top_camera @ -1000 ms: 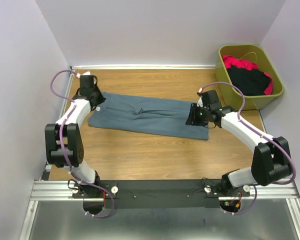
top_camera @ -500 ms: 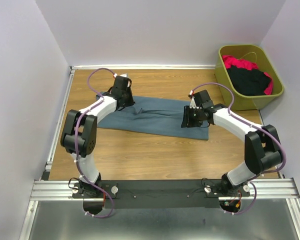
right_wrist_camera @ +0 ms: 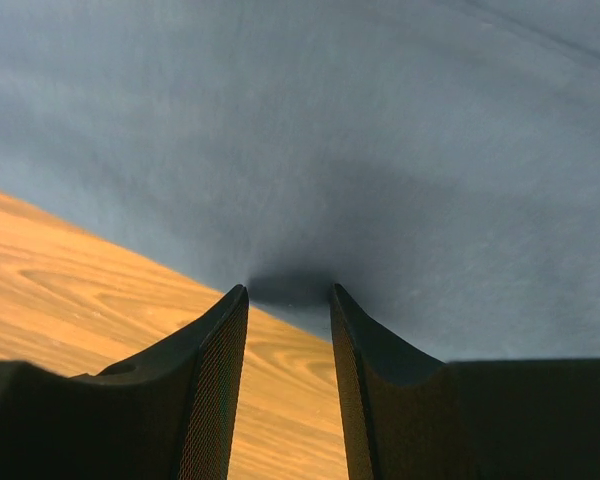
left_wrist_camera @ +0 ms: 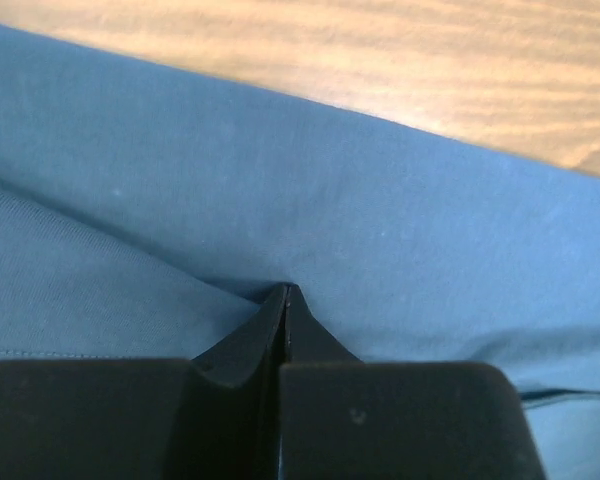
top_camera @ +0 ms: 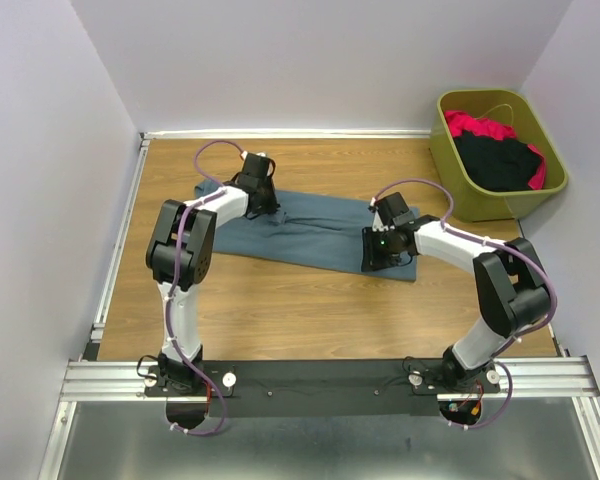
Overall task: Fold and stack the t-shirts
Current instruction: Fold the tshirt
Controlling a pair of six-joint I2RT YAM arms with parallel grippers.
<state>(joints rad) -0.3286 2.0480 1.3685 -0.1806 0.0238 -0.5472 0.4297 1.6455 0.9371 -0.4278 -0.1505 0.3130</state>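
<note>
Light: bright, even and soft, from overhead. Shadows: faint and short under both arms on the table (top_camera: 280, 300); one dark patch on the shirt (right_wrist_camera: 400, 150) at the tips of the right gripper (right_wrist_camera: 288, 292). Top view: sharp corner to corner, walls leaning outward toward the edges. Wrist views: cloth in fair focus, weave soft; near black fingers (left_wrist_camera: 380, 420) blurred and dark.

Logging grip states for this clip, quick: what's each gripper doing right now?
Left gripper: jaws shut, pinching a fold of the slate-blue t-shirt.
Right gripper: jaws open, tips at the t-shirt's edge, gripping nothing.
</note>
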